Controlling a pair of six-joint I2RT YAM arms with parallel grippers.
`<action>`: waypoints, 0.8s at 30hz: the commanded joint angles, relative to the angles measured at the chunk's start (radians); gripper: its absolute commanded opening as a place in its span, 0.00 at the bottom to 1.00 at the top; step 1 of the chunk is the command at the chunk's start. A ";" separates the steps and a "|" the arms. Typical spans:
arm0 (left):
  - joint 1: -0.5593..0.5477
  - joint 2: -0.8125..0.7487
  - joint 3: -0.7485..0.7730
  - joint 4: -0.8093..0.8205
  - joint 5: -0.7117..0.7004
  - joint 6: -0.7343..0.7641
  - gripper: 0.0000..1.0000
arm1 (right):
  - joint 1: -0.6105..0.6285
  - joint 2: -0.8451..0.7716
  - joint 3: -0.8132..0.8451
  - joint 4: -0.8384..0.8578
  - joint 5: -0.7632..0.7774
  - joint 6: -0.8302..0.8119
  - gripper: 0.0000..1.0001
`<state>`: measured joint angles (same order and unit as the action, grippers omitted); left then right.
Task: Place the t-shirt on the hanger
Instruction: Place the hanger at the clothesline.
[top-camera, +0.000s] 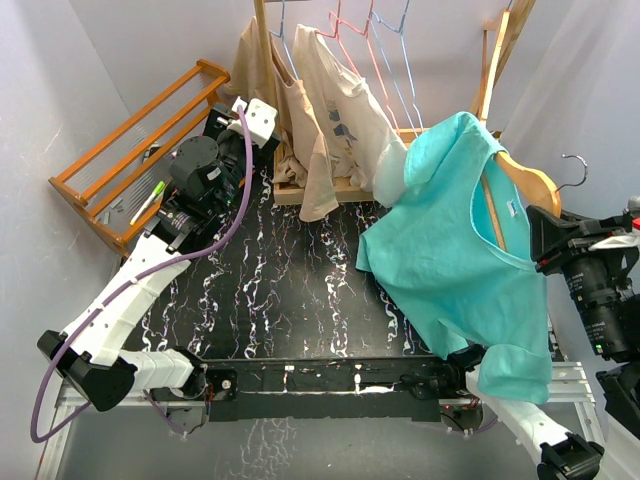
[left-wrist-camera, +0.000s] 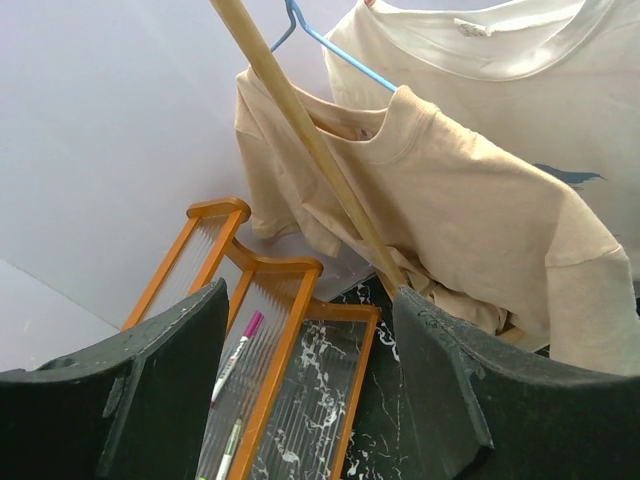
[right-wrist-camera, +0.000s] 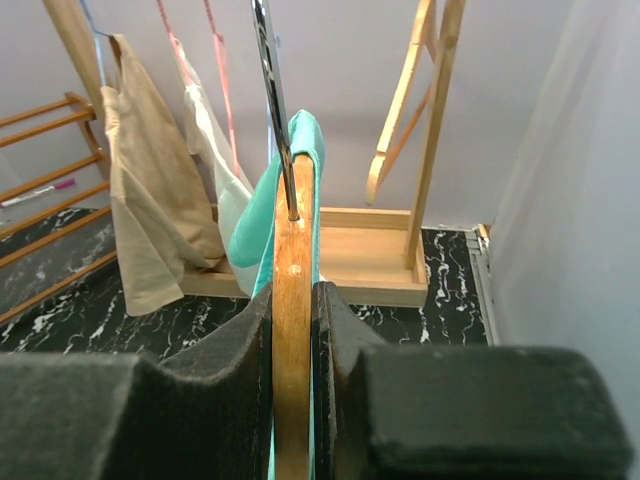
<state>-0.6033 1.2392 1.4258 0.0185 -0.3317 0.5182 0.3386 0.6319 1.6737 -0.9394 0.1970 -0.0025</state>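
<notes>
Held in the right gripper (right-wrist-camera: 293, 300) above the bench (top-camera: 300, 280), the stiff light-brown wooden coat hanger (top-camera: 530, 180) carries the limp, light teal cloth t-shirt (top-camera: 450, 240), probably best pinched at its hem; the left gripper (left-wrist-camera: 300, 380) gapes empty.

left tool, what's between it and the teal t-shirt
Two cream shirts hang between the left tool and the t-shirt. The top view shows this, and the left wrist view has them straight ahead of the open tool.
</notes>
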 joint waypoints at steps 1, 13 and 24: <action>0.012 -0.024 -0.012 0.025 0.011 -0.020 0.65 | 0.005 0.046 0.006 0.109 0.081 -0.022 0.08; 0.021 -0.036 -0.030 0.028 0.022 -0.038 0.66 | 0.009 0.126 0.059 0.173 0.136 -0.077 0.08; 0.025 -0.030 -0.028 0.028 0.029 -0.041 0.66 | 0.057 0.160 0.099 0.128 0.273 -0.091 0.08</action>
<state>-0.5842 1.2346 1.3918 0.0212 -0.3111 0.4900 0.3737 0.7826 1.7264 -0.8944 0.3870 -0.0776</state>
